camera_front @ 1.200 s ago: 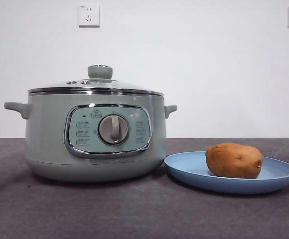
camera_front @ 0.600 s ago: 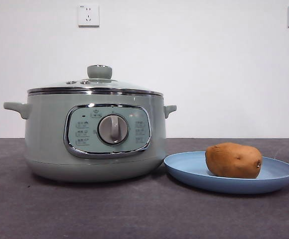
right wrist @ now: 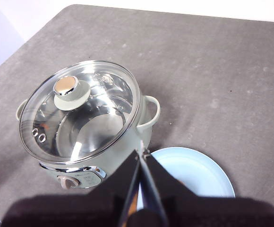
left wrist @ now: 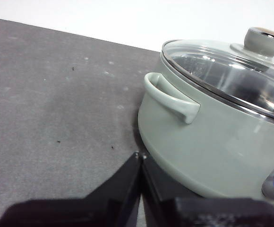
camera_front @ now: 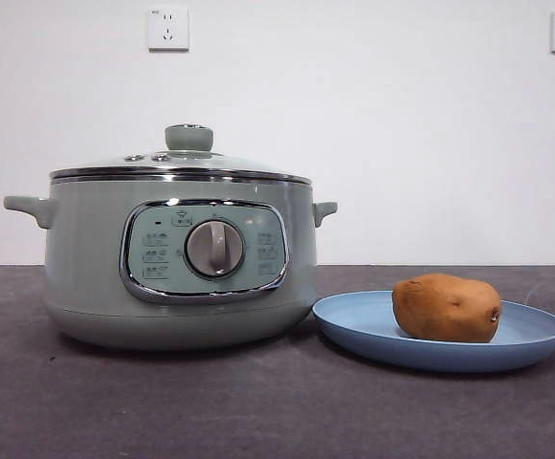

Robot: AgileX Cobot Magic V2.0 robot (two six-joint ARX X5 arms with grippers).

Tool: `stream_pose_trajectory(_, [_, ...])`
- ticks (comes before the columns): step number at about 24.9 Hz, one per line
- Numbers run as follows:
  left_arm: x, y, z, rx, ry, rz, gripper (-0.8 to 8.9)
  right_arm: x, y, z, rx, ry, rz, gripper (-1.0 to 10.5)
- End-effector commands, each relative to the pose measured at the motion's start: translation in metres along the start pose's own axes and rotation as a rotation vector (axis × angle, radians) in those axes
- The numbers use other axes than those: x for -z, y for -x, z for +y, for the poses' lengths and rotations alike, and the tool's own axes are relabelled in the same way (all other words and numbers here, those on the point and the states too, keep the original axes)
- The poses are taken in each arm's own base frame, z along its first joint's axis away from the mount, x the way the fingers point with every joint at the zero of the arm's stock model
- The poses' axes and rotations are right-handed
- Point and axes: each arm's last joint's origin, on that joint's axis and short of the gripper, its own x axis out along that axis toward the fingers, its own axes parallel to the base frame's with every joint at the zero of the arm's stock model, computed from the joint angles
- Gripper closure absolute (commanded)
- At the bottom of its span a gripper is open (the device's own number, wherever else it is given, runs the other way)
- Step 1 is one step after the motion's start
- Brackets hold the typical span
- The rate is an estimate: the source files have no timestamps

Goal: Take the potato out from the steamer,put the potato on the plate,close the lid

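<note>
Steamer (camera_front: 180, 258) first, at the left of the front view: the lid (camera_front: 180, 164) is seated squarely on its chrome rim, knob up, and nothing dark is seen above it. The left gripper (left wrist: 140, 158) is held low beside the pot, its jaws pressed together with nothing between them; the near side handle (left wrist: 171, 97) lies just ahead of the tips and above them, and the lid's knob is further off across the glass. Through that glass, in the right wrist view, only bare metal is seen inside the pot. Moving right, the right gripper (right wrist: 141, 156) is poised high, jaws likewise closed on nothing, with the lid ahead of the tips and to one side, and the plate (right wrist: 208, 175) partly hidden under the jaws. Furthest right in the front view, the potato (camera_front: 447, 308) is lying on the blue plate, long axis across the view, well apart from both pairs of jaws. By that layout all three steps are judged done, and no further reach is called for.
</note>
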Motion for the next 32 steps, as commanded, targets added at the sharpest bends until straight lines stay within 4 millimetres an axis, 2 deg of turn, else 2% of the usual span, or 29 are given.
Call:
stream_pose_trajectory(1, [0.004,-0.001,0.001,-0.007,0.004,0.007,8.17,-0.001,0.001,0.0,0.002,0.006,-0.005,9.5])
stream_pose_trajectory(10, [0.004,-0.001,0.001,-0.007,0.004,0.008,8.17,0.002,0.004,0.0,0.011,0.022,0.018,9.5])
stream_pose_trajectory(14, [0.004,-0.001,0.001,-0.007,0.004,0.008,8.17,0.005,0.017,-0.012,0.121,0.109,-0.006,9.5])
stream_pose_trajectory(17, [0.004,-0.001,0.001,-0.007,0.004,0.008,8.17,0.02,0.026,-0.022,0.187,0.082,-0.062,9.5])
stream_pose_trajectory(20, [0.004,-0.001,0.001,-0.007,0.004,0.008,8.17,0.05,0.02,-0.038,0.268,0.047,-0.158,9.5])
stream_pose_trajectory(23, [0.004,-0.001,0.001,-0.007,0.005,0.008,8.17,0.099,0.005,-0.051,0.33,0.017,-0.273,9.5])
stream_pose_trajectory(32, [0.004,-0.001,0.001,-0.007,0.005,0.008,8.17,0.212,-0.022,-0.062,0.385,-0.16,-0.328,9.5])
